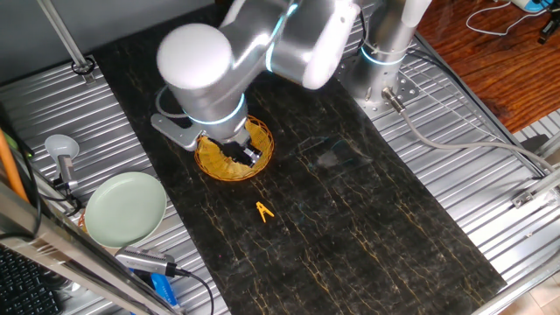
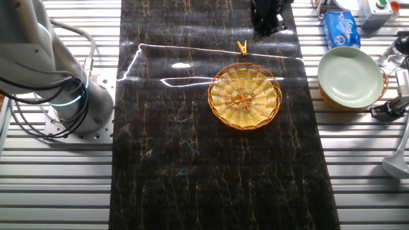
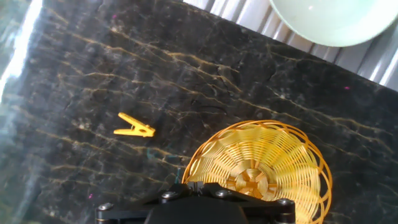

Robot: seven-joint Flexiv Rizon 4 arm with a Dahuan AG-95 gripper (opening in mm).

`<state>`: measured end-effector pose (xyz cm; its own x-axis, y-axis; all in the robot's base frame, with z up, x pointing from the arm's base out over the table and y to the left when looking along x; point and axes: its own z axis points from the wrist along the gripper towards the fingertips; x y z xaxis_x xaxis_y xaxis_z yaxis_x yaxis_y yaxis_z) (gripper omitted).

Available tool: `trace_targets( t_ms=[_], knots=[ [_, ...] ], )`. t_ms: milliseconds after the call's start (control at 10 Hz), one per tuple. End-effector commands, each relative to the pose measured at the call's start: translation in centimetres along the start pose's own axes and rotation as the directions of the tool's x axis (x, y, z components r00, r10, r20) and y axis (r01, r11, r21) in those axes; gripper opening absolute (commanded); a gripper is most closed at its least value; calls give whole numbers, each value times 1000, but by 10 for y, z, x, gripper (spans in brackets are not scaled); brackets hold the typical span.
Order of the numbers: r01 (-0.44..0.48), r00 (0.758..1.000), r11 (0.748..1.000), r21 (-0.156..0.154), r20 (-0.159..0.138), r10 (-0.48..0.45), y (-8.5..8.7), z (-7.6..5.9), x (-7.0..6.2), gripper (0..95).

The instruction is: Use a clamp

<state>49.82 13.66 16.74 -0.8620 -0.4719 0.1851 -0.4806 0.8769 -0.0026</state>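
The clamp (image 1: 264, 211) is a tiny orange-yellow A-shaped clip lying flat on the black marbled mat, apart from the basket. It also shows in the other fixed view (image 2: 242, 47) and in the hand view (image 3: 135, 126). The round golden woven basket (image 1: 262, 140) stands on the mat and is empty (image 2: 245, 96) (image 3: 267, 168). My gripper (image 1: 241, 156) hangs above the mat beside the basket, with the clamp a short way off to its side. In the other fixed view the gripper (image 2: 264, 29) is at the top edge. Its fingers (image 3: 194, 186) look pressed together with nothing between them.
A pale green plate (image 1: 125, 208) (image 2: 350, 76) (image 3: 336, 18) sits on the ribbed metal table beside the mat. A blue packet (image 2: 342, 29) lies near it, and a metal ladle (image 1: 59, 149) beyond. The arm's base (image 2: 57, 83) stands off the mat's far side.
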Motion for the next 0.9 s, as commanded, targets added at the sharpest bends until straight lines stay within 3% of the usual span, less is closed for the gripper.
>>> trace_targets(
  t_ms=[100, 400, 700, 900],
  knots=[
    [24, 999, 1000, 8, -28, -24, 0, 0, -1, 0],
    [28, 999, 1000, 13, -33, -28, 3, -1, -5, 0],
    [-14, 998, 998, 64, -55, 17, 60, 2, -38, 0],
    [-27, 998, 997, 76, -57, 32, 88, 10, -58, 0]
  ],
)
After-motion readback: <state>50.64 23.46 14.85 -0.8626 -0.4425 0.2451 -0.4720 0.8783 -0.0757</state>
